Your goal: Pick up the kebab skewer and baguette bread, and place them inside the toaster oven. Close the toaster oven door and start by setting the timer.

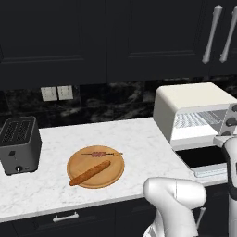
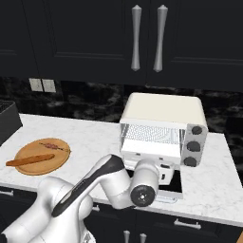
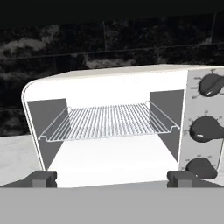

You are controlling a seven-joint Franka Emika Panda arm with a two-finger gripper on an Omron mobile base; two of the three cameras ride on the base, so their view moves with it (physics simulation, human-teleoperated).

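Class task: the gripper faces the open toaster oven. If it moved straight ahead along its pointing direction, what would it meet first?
Probably the wire rack inside the toaster oven, or the back wall just below it. The open gripper looks into the cavity with nothing in between; depth is hard to judge.

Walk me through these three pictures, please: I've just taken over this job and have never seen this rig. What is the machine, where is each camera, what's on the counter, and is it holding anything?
The machine is a white robot arm on a base that can drive, in a simulated kitchen. Two cameras ride on the base behind the arm, one to its left and one to its right, and look forward over the marble counter. The third camera sits on the hand and looks along the gripper, whose two dark fingertips rise at the bottom.

On the counter a round wooden board carries the kebab skewer and the baguette bread. A dark slot toaster stands to its left. To the right is the toaster oven, with its door folded down and its wire rack bare.

The gripper is open, faces the oven's mouth and holds nothing.
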